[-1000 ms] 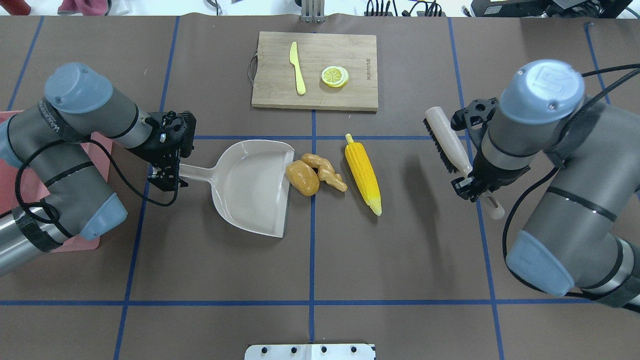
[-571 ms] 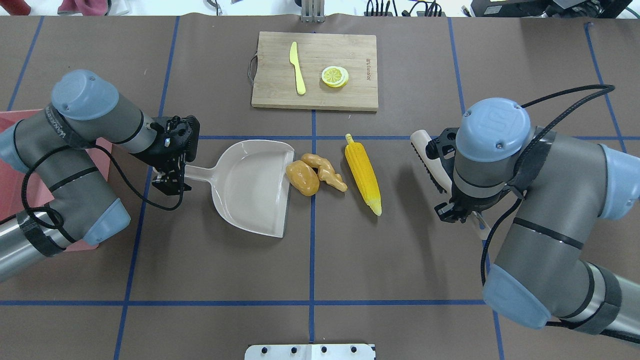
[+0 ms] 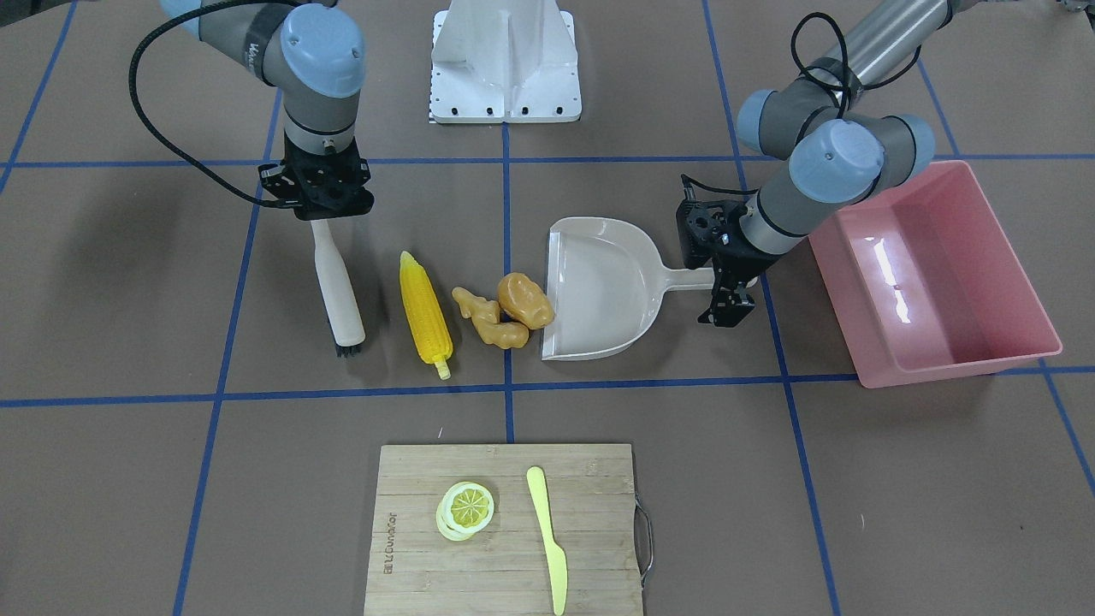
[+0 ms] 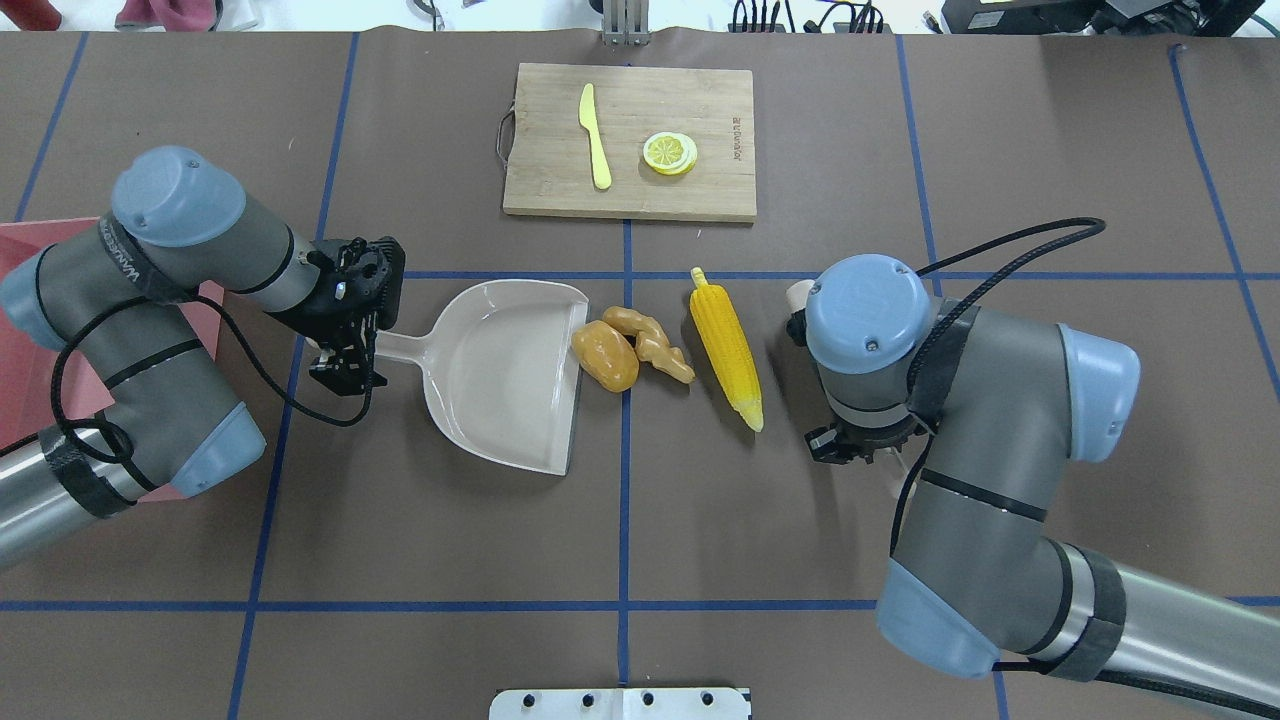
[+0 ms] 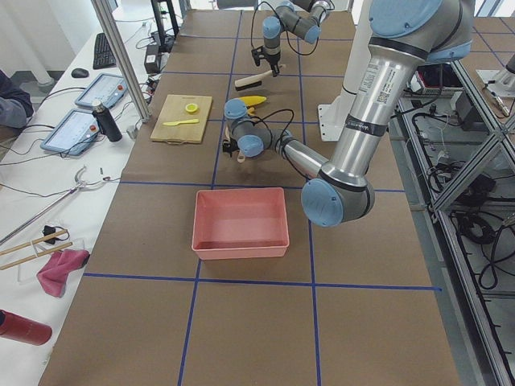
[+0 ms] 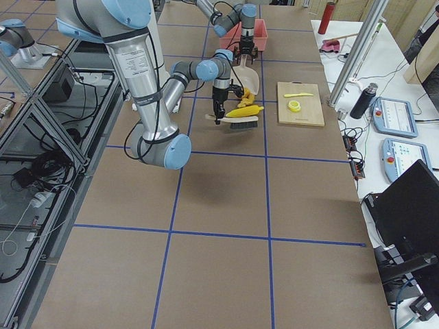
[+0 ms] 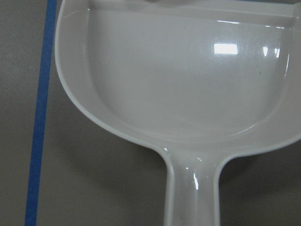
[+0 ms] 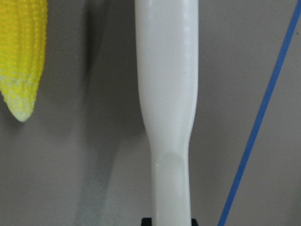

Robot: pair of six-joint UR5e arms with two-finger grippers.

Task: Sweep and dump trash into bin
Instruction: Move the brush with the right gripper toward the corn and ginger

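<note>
Trash sits btwn brush (image 3: 338, 282) and dustpan (image 3: 603, 291): potato (image 3: 524, 299) at pan lip, ginger (image 3: 489, 322) against it, corn (image 3: 425, 318) just beside, nearest the brush. Pink bin (image 3: 958, 364) lies past pan, robot's left side.

R gripper (image 3: 323, 214) clamped on brush handle. L gripper (image 3: 721, 282) straddles pan handle; open, not clamped.

Rec: keep bristles on table, push corn broadside, parallel to lip; brace pan vs sliding.

Overhead view: R arm hides brush, L arm covers most of bin. Wrist cams show pan, brush handle and corn, no fingers.
</note>
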